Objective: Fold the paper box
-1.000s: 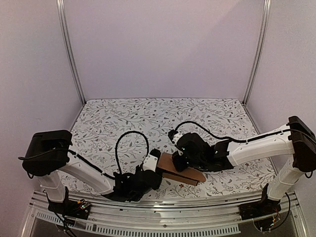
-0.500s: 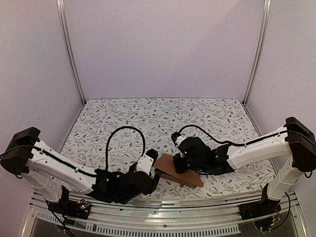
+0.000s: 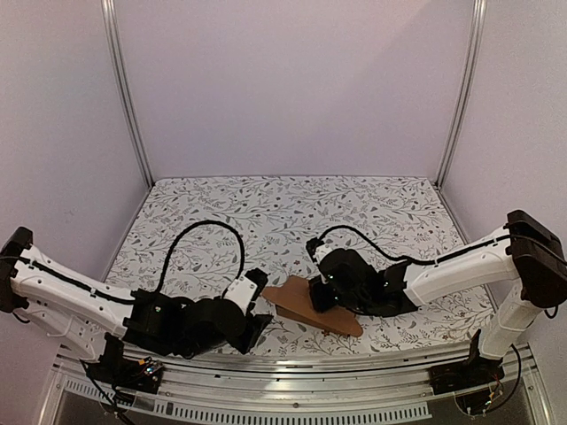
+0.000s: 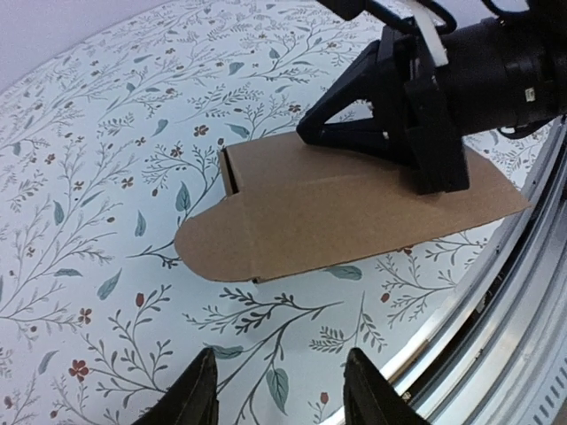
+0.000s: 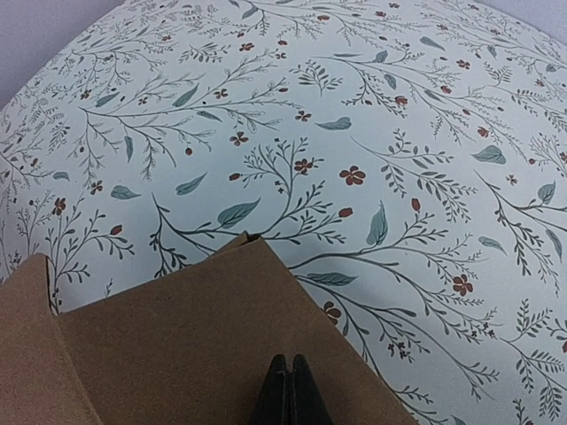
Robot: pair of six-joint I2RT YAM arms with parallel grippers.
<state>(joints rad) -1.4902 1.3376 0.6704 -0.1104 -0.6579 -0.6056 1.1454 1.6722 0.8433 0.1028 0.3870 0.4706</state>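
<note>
The paper box [image 3: 310,308] is a flat brown cardboard piece lying near the table's front edge, with a rounded tab pointing left. In the left wrist view [image 4: 354,208] it lies ahead of my fingers, with a raised fold at its far left corner. My left gripper [image 3: 260,303] is open and empty, just left of the tab and apart from it [image 4: 279,367]. My right gripper [image 3: 322,297] is shut, its closed tips [image 5: 288,365] resting on top of the cardboard [image 5: 177,345]. It also shows in the left wrist view [image 4: 390,115], standing on the box's far edge.
The floral table cover [image 3: 283,212] stretches to the back and sides. The metal front rail [image 3: 292,365] runs close in front of the box's near edge and shows at the lower right of the left wrist view [image 4: 496,336]. Frame posts stand at both back corners.
My left arm has pulled back to the left, off the box. The box now lies free of it, held down only by the right gripper, which has barely moved.
</note>
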